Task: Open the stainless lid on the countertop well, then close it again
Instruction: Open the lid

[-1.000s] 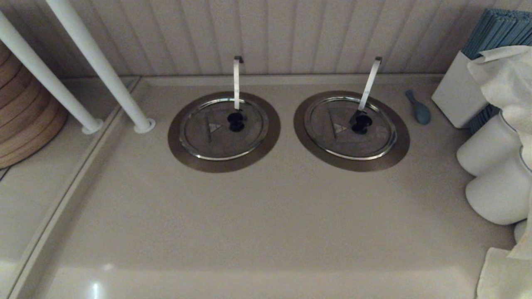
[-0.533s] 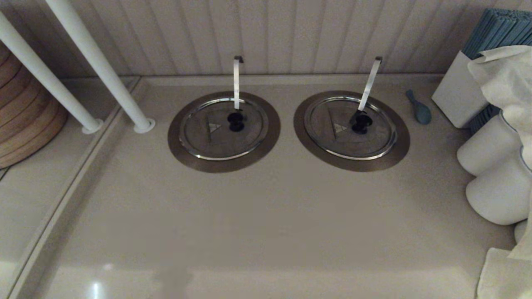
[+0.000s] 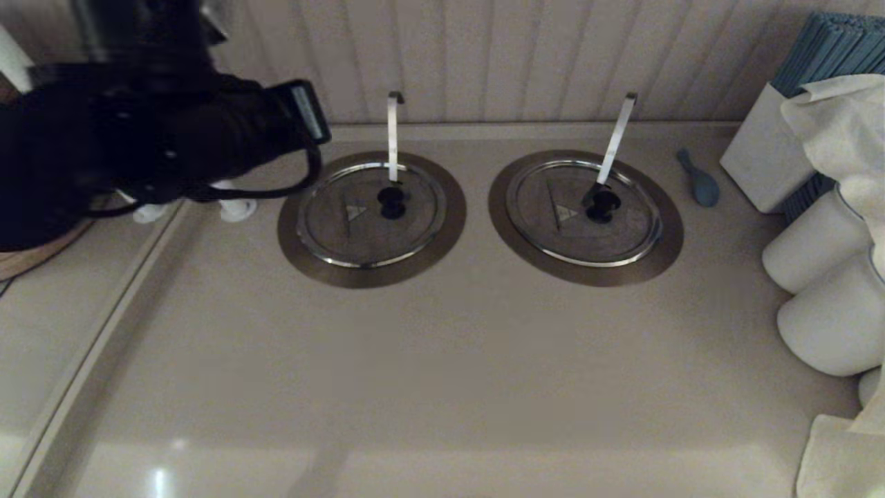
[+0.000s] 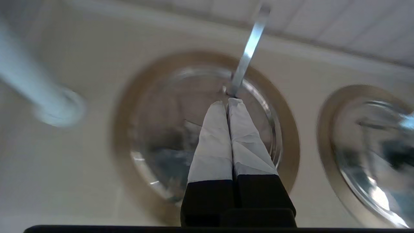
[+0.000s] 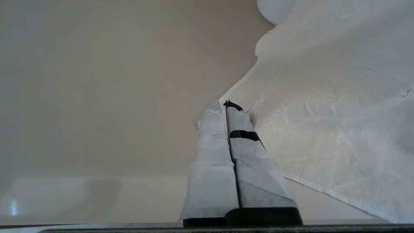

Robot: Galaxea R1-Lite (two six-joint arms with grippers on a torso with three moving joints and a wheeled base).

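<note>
A beige counter (image 3: pixel 442 360) runs up to a pale ribbed wall, with two round wells set side by side in it. The countertop well (image 3: pixel 297 242) on the left has a wide brownish steel flange, and the stainless lid (image 3: pixel 346 228) lies flat and closed in it, black knob (image 3: pixel 392 202) at its centre. A narrow hooked ladle handle (image 3: pixel 393 135) stands upright through the lid. The twin lid (image 3: pixel 553 232) to the right has a slanted handle (image 3: pixel 615 138). White rolls (image 3: pixel 823 304) and a white cloth (image 3: pixel 833 121) sit at the right edge.

The left arm (image 3: pixel 138 138) fills the upper left, above the counter beside the left well. In the wrist view the left gripper (image 4: pixel 228 103) has its taped fingers pressed together, holding nothing, above the lid. The right gripper (image 5: pixel 224 104) is likewise closed and empty, near a white mesh cloth (image 5: pixel 323 113).
</note>
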